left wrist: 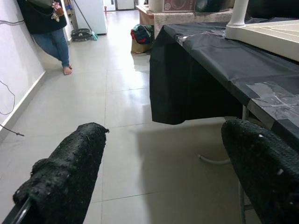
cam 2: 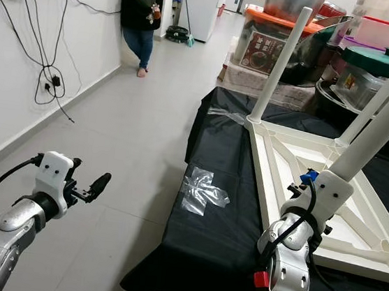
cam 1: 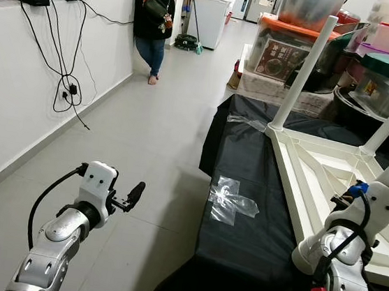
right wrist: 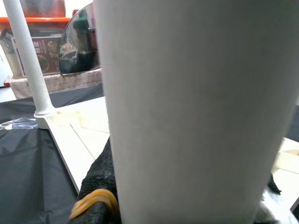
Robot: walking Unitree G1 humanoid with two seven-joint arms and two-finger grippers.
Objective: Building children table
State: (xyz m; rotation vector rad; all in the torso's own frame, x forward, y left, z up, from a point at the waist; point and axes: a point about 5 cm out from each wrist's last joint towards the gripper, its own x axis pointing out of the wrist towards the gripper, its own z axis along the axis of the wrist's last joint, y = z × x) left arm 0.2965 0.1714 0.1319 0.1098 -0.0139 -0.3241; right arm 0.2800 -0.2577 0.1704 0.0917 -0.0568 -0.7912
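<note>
Table leg, apparently gripper-held

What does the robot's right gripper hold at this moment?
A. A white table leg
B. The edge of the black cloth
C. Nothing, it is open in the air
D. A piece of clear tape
A: the right gripper has its jaws closed around a white table leg above the upturned white table, and the right wrist view shows this leg between the black fingers.

Left gripper fingers spread; right gripper fingers clamped.
</note>
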